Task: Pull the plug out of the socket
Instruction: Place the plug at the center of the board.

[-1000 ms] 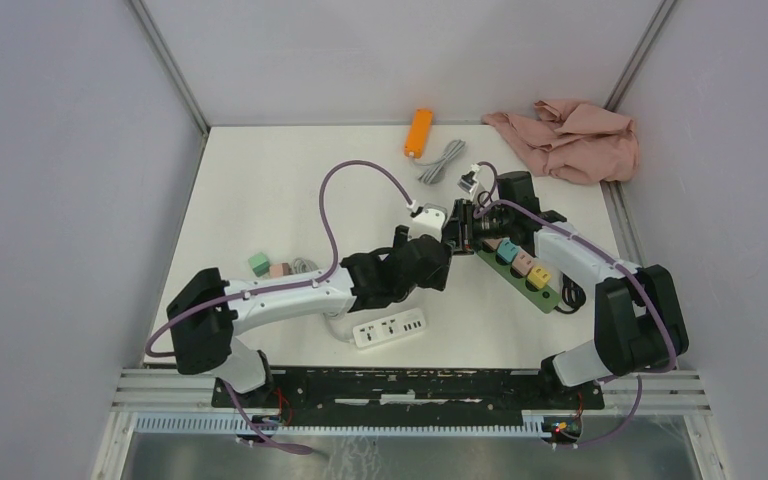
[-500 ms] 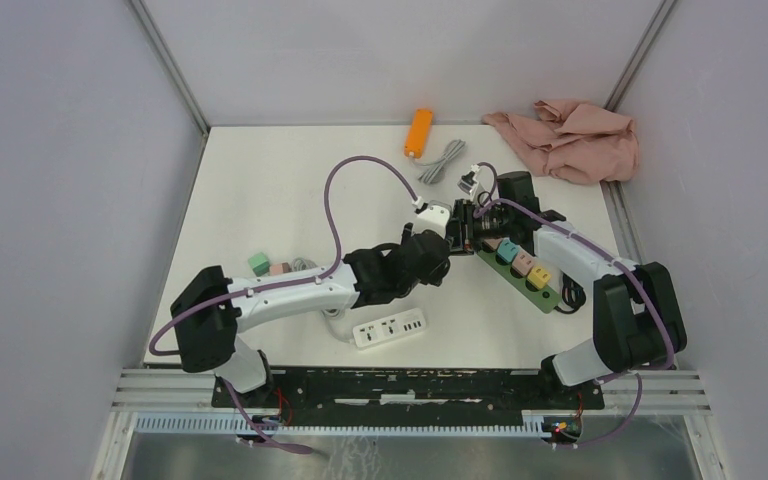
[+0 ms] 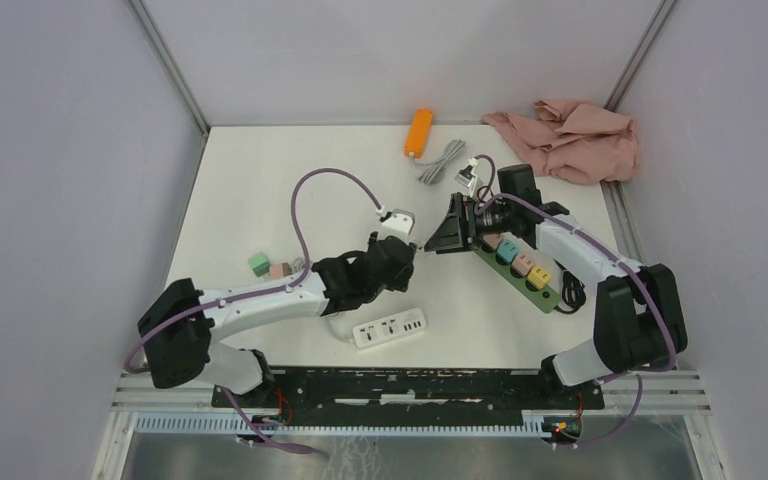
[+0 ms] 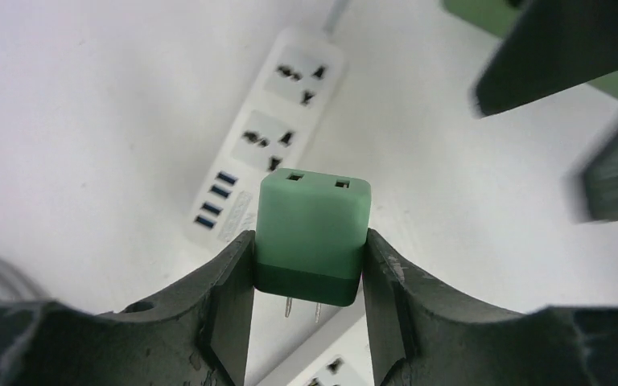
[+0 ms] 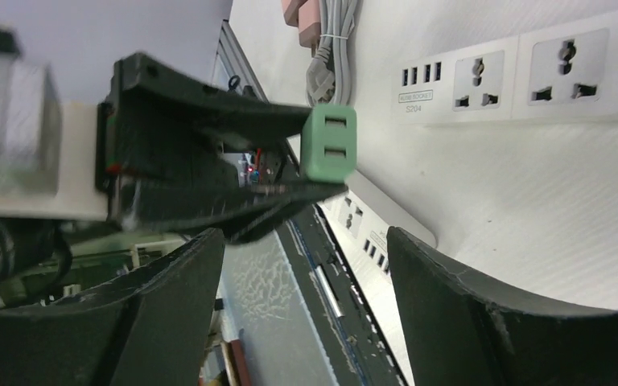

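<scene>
We've got the green plug (image 4: 312, 221) pinched in the L gripper (image 4: 309, 245). Prongs are bare & point back twd the wrist, socket face outward, long axis along the fingers. It's out of the green strip (image 3: 518, 265), hanging over mid-worktop (image 3: 260, 190) above the white strip (image 4: 269, 133). R gripper (image 5: 302, 241) is spread, holding nothing, facing the plug's outer end, near but apart. L arm has it; we reckon set-down comes next.
</scene>
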Tool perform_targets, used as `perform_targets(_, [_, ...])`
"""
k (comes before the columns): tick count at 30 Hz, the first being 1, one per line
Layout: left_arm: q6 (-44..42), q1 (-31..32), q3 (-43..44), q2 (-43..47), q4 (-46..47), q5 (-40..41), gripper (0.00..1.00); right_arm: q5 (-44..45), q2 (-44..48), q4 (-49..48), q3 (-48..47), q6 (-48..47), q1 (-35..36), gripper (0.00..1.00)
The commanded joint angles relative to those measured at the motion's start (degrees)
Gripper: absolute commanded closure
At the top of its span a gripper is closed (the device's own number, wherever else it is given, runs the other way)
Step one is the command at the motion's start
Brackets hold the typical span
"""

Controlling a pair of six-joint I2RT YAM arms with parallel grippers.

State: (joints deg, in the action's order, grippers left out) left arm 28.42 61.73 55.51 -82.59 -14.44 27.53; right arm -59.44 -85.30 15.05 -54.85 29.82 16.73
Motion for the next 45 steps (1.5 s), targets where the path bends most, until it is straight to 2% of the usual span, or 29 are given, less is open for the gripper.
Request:
perform_targets(1, [2.4, -4.3, -7.1, 7.7, 4.2, -0.1, 0.97, -2.7, 3.1, 4.8, -3.7, -10.7, -1.1, 0.2])
perform_targets(10, [2.9, -21.1, -20.8, 22.2, 7.8, -5.2, 0.97, -4.1, 4.9, 8.0, -3.9, -17.4, -2.8, 0.2])
perform_targets(16, [3.4, -34.0, -23.5, 26.9, 8.0, -8.0, 0.97, -4.2, 4.0, 8.9, -4.2, -18.4, -3.3, 0.2])
perform_targets(22, [8.1, -44.9, -25.0, 26.1, 11.6, -12.6, 0.97, -4.3, 3.7, 9.1, -4.3, -18.4, -3.5, 0.2])
perform_targets(27, [12.4, -50.2, -25.7, 24.2, 13.0, -8.7, 0.97, -5.0, 3.8, 9.0, -4.1, -18.3, -3.5, 0.2])
perform_targets(31, [16.3, -53.1, -24.9, 20.3, 12.7, -6.7, 0.91, -5.3, 4.0, 8.9, -4.2, -18.1, -3.5, 0.2])
perform_targets(38, [21.1, -54.3, -17.5, 8.9, 3.0, -2.3, 0.84, -5.3, 4.4, 8.9, -4.1, -18.1, -3.5, 0.2])
perform_targets(41, [21.5, -54.3, -15.4, 6.3, 0.7, -1.9, 0.71, -5.4, 4.4, 8.9, -4.0, -18.1, -3.6, 0.2])
perform_targets(45, [22.2, -54.3, -15.4, 6.5, 0.4, -1.3, 0.36, -5.3, 4.4, 8.9, -4.1, -18.0, -3.5, 0.2])
